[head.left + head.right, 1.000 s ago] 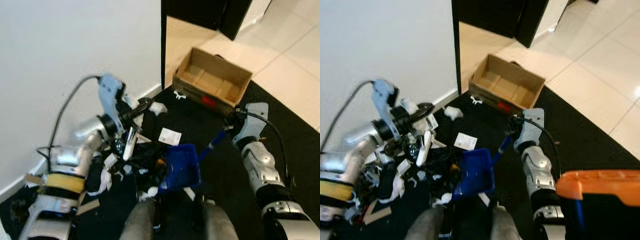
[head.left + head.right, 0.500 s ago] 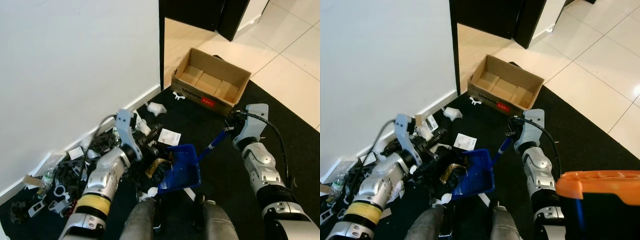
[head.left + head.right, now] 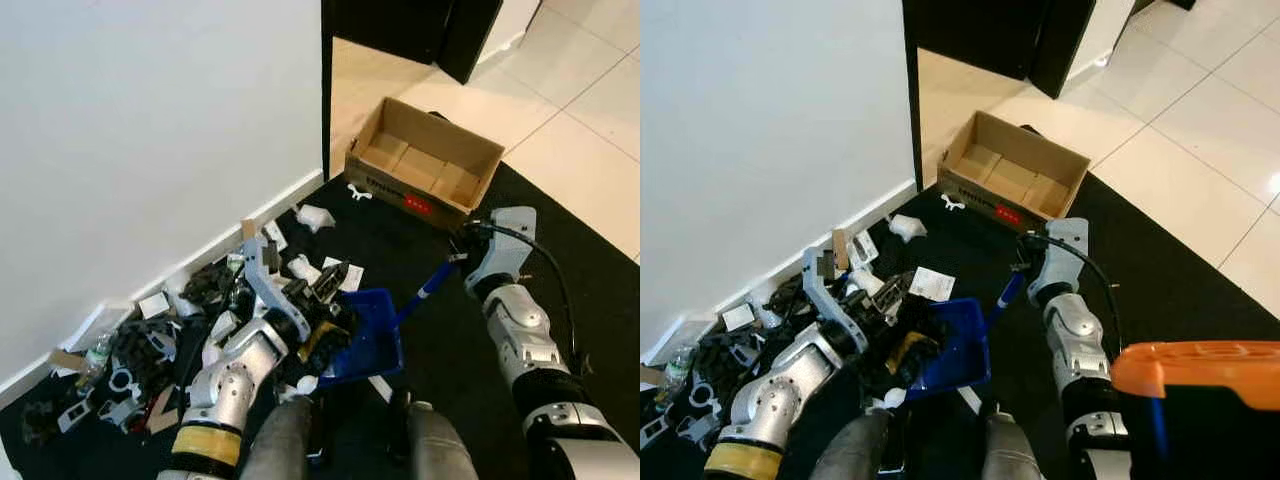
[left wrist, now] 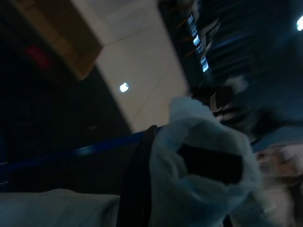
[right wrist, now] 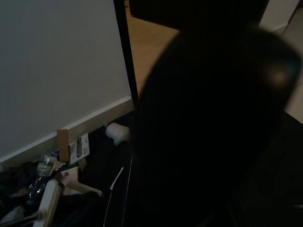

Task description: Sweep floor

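Dustpan handle sits pinched in right gripper; left gripper's jaws unclear.

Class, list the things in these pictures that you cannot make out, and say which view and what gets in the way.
- Right gripper: its fingers at the dustpan handle are too small in the eye views, and a dark blurred shape blocks the right wrist view.
- Left gripper: blurred in the left wrist view, lost against the litter pile in the eye views.
- Dustpan contents: partly hidden by the left arm.
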You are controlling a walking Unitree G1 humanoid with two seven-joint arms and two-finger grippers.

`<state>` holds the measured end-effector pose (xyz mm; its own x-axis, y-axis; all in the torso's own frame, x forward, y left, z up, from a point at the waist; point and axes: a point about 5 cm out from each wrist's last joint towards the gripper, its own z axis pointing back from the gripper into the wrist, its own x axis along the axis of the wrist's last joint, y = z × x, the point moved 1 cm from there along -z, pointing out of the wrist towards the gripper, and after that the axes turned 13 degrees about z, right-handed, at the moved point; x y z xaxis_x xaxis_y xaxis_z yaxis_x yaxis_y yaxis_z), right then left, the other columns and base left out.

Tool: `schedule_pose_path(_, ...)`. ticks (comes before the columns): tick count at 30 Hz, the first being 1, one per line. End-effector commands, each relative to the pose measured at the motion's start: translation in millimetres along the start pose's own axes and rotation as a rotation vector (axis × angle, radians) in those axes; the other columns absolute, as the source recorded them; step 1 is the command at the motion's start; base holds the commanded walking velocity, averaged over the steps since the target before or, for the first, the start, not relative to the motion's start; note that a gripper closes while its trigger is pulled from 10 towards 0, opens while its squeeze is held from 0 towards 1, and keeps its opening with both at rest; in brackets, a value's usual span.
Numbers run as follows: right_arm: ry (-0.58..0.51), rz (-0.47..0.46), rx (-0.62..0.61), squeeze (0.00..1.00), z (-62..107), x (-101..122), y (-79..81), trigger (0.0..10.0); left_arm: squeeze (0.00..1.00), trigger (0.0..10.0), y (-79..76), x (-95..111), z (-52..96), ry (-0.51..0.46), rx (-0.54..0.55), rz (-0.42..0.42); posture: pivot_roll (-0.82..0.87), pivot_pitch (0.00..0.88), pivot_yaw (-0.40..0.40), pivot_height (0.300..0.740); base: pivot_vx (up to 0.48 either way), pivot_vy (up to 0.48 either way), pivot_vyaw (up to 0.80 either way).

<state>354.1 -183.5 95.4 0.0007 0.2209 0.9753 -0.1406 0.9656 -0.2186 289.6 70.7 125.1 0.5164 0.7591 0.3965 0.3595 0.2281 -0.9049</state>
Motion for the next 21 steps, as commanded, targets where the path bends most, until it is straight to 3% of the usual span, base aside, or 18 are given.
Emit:
schedule_pose_path(1, 0.165, -0.045, 0.027, 0.0, 15.9, -39.0, 10.6, 10.0, 0.0, 10.0, -5.5, -13.1, -4.0, 0.026, -0.011, 0.117, 0.09, 0.287, 0.033, 0.74, 0.0, 0.0, 0.0)
schedule_pose_path(6, 0.163, -0.046, 0.024, 0.0, 15.8, -38.6, 9.6, 10.0, 0.0, 10.0, -11.6, -14.0, -6.8, 0.033, -0.012, 0.149, 0.09, 0.285, 0.037, 0.74, 0.0, 0.0, 0.0)
schedule_pose_path(12, 0.162, -0.049, 0.017, 0.0, 18.5, -40.7, 9.2, 10.0, 0.0, 10.0, -23.2, -13.3, -9.1, -0.013, 0.007, 0.315, 0.09, 0.289, 0.045, 0.74, 0.0, 0.0, 0.0)
schedule_pose_path(16, 0.162, -0.05, 0.017, 0.0, 19.1, -41.3, 10.0, 10.0, 0.0, 10.0, -29.6, -12.7, -11.7, -0.017, 0.005, 0.371, 0.09, 0.291, 0.043, 0.74, 0.0, 0.0, 0.0)
schedule_pose_path(21, 0.162, -0.05, 0.019, 0.0, 18.7, -41.0, 10.7, 10.0, 0.0, 10.0, -34.1, -15.5, -13.4, 0.015, 0.0, 0.392, 0.09, 0.291, 0.043, 0.74, 0.0, 0.0, 0.0)
